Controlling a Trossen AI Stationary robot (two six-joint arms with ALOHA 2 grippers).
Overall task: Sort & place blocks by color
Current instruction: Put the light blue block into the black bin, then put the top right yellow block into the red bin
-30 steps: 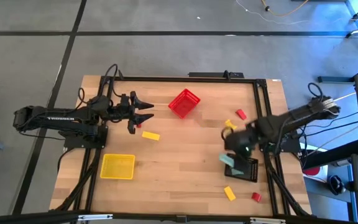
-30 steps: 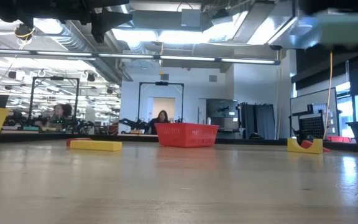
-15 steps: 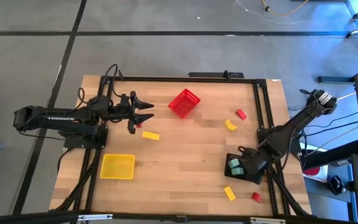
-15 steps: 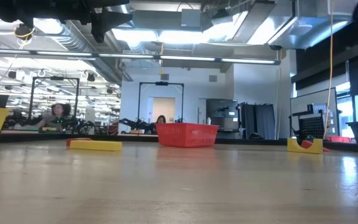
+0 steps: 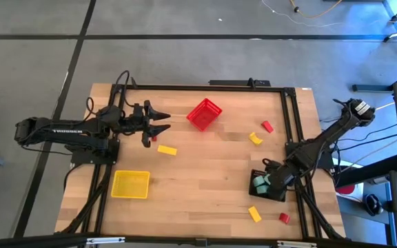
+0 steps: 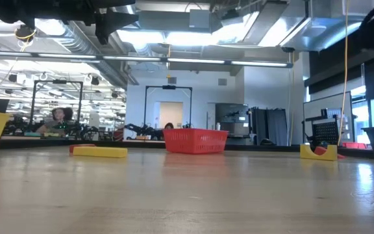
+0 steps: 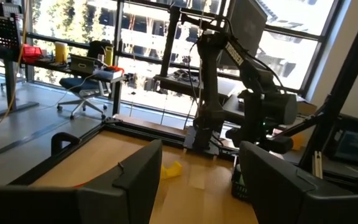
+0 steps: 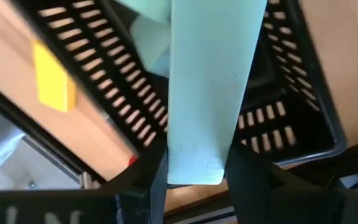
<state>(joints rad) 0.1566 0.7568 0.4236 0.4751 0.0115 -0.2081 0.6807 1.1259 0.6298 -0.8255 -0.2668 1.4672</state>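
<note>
Right jaws clamp mint block [image 8: 207, 93] over black bin [image 8: 303, 124].

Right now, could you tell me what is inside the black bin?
The black bin holds mint blocks; the right gripper grips another mint block over it. That block hides part of the floor.

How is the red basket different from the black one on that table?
The red basket sits near the far middle of the table, away from both arms; the black basket sits at the right edge with the right gripper over it. No blocks show in the red basket; the black one holds a mint block, and the right gripper grips another mint block above it. Both have slotted walls.
</note>
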